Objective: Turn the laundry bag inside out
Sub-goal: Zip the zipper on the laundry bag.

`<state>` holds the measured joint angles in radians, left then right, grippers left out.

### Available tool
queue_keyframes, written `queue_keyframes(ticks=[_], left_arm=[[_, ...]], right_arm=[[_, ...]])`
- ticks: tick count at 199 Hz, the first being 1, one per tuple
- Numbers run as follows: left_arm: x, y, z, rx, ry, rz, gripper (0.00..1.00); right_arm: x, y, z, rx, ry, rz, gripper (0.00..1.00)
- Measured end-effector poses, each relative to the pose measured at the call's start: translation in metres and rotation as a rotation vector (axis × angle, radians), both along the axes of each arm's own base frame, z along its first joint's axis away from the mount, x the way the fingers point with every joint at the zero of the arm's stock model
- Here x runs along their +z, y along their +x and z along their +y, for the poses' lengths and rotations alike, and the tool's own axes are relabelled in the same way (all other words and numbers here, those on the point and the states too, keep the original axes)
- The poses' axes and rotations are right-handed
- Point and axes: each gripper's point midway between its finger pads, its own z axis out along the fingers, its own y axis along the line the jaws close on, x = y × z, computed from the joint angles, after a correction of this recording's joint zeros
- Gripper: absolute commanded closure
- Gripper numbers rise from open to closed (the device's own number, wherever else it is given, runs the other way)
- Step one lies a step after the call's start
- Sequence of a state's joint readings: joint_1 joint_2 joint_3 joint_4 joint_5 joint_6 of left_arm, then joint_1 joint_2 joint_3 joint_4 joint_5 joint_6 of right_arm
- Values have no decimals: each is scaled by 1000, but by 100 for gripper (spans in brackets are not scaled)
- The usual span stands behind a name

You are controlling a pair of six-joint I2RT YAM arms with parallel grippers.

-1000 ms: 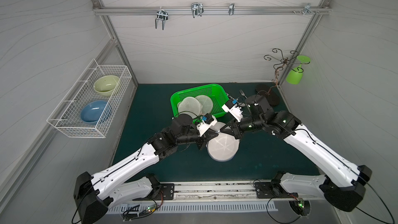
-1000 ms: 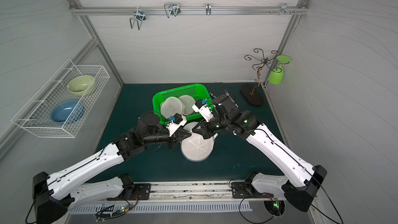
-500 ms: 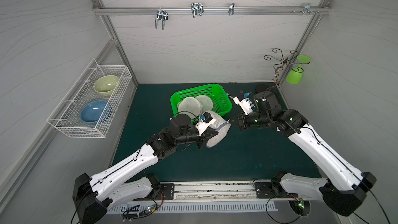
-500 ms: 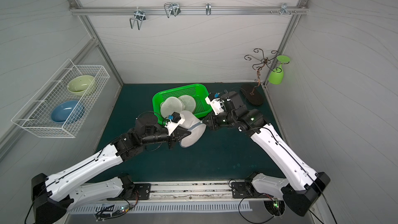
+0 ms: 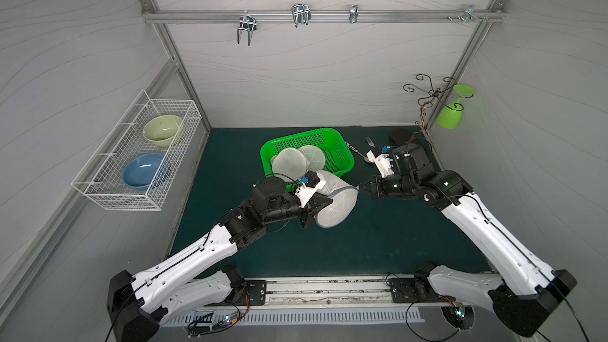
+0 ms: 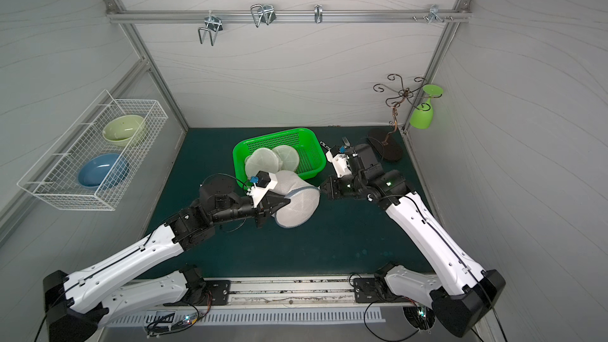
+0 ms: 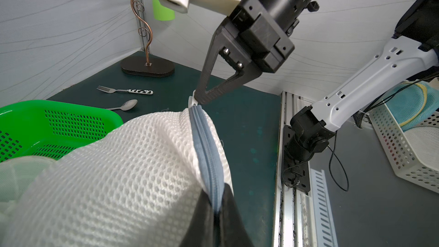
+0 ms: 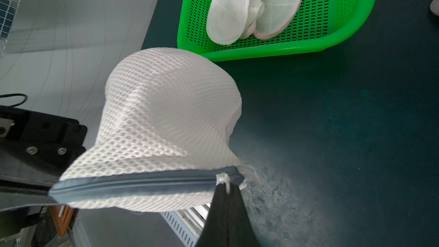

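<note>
Held up between both grippers, over the dark green mat (image 5: 362, 245) and just in front of the green basket (image 5: 350, 163): white mesh laundry bag (image 5: 340, 207) (image 6: 301, 203). Mesh body bulging out toward the basket in the right wrist view (image 8: 166, 110). Blue-grey zipper (image 8: 142, 184) (image 7: 207, 153) stretched taut between the two grip points, teeth closed along the visible length. Cannot tell whether the bag's lower edge touches the mat.

Left gripper (image 7: 215, 212) (image 5: 320, 208): jaws narrow, clamped on the zipper seam at one end of the bag.

Right gripper (image 8: 226, 190) (image 5: 360, 187): jaws pressed together, pinching the white zipper pull (image 8: 223, 178) at the opposite end.

Inside the basket: round mesh discs (image 5: 290, 165) (image 8: 228, 15), leaning against each other.

Beyond the basket, on the mat: fork (image 7: 123, 90) and spoon (image 7: 126, 105), near each other, apart from the bag. Further back, in the corner: dark base of a copper wire stand (image 7: 147, 68).
</note>
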<state>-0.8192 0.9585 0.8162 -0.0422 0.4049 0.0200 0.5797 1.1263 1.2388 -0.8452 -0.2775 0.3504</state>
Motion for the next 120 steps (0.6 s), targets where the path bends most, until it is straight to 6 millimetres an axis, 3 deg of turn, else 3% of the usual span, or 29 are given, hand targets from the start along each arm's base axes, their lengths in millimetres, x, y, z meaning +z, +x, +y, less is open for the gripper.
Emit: queue_keyframes(ticks=[120], left_arm=[[4, 1, -1, 3, -32, 5, 100]], right_arm=[[-24, -7, -4, 5, -22, 57, 100]])
